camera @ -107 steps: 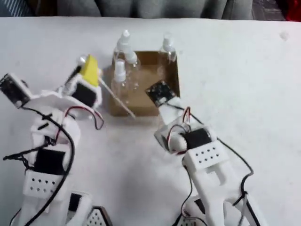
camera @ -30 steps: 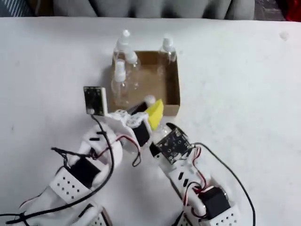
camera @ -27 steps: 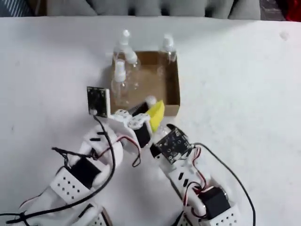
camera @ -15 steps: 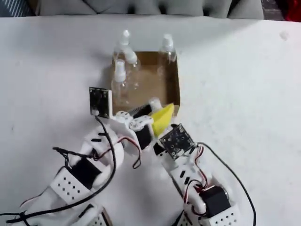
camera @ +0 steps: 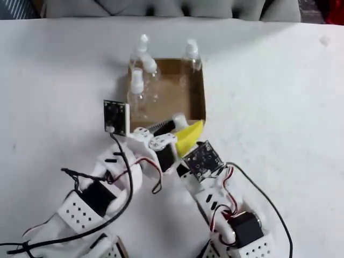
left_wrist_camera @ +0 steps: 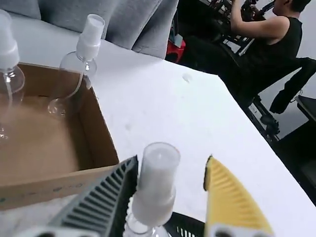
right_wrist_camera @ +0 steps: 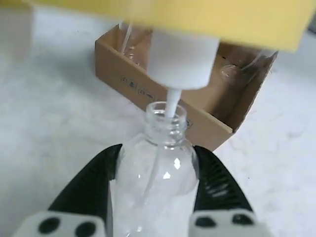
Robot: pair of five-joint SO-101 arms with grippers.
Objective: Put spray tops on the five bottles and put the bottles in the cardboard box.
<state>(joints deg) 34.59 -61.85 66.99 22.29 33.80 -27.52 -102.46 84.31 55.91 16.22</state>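
The right end effector (right_wrist_camera: 157, 153) was clamped around an upright clear bottle (right_wrist_camera: 155, 182) on the table (camera: 269, 80), just outside the near wall of the cardboard box (camera: 202, 91). Above its open neck hung a spray top (right_wrist_camera: 182, 59), unseated, with its tube dipping into the bottle. The left end effector (left_wrist_camera: 170, 165) stood open, its grey jaw against the top and its yellow jaw clear of it. Capped bottles (camera: 141, 54) stood inside the box.

High view looks down; close wrist views share the cardboard box (left_wrist_camera: 98, 133)
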